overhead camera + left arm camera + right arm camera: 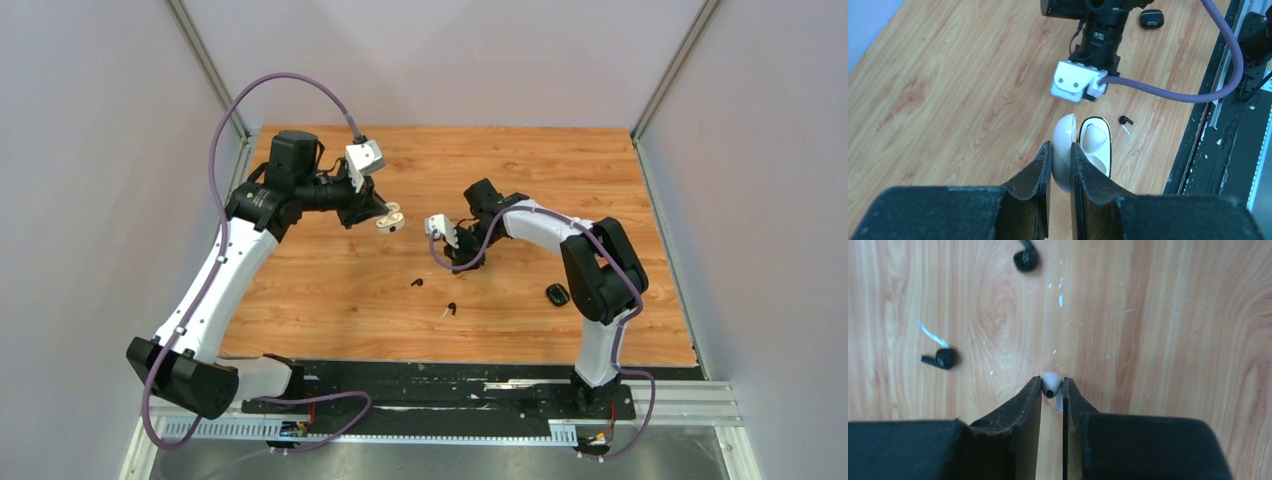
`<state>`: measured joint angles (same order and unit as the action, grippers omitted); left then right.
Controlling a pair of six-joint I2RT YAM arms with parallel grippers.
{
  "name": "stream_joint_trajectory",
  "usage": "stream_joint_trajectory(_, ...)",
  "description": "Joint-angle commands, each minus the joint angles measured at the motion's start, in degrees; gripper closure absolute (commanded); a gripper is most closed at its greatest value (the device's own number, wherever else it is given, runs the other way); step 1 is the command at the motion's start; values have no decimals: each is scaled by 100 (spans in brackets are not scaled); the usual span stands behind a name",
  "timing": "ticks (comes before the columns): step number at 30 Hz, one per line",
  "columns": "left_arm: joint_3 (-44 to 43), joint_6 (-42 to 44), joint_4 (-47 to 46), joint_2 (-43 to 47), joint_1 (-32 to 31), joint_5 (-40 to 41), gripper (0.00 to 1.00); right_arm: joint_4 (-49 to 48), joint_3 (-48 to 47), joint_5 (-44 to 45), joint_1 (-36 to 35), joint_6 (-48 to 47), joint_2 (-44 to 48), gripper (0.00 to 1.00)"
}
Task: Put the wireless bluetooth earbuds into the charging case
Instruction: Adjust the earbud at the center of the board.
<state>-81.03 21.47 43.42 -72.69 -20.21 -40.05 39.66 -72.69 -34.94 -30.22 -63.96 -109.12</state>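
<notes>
My left gripper (382,214) is shut on the lid of the open white charging case (1064,150) and holds it above the table. A white earbud (1096,136) sits in the case's upper slot; the lower slot looks empty. My right gripper (1052,382) is shut on the other white earbud (1051,386), pinched at its fingertips just above the wood, to the right of the case in the top view (462,263). Two black earbuds (1026,260) (943,358) lie on the table in front of the right gripper; they also show in the top view (417,283) (451,309).
A closed black charging case (557,294) lies on the wooden table (330,290) near the right arm's elbow. The right arm's white wrist camera (1078,82) hangs close in front of the held case. A black rail (440,385) runs along the near edge.
</notes>
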Motion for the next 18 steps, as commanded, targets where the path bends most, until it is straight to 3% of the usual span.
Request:
stream_joint_trajectory(1, -22, -203, -239, 46, 26, -170, 100, -670, -327, -1221, 336, 2638, 212, 88)
stream_joint_trajectory(5, -87, -219, -178, -41, 26, -184, 100, -1891, 472, -1347, 775, 5673, 539, 94)
stream_joint_trajectory(7, -166, -202, -100, -89, 26, -167, 100, -2222, 928, -1197, 946, 6626, 678, 94)
stream_joint_trajectory(12, -283, -208, 12, -185, 26, -133, 100, -2344, 1633, -583, 1067, 7224, 957, 92)
stream_joint_trajectory(18, -298, -319, -15, -272, 26, -190, 100, -2316, 1686, 406, 1127, 7635, 999, 95)
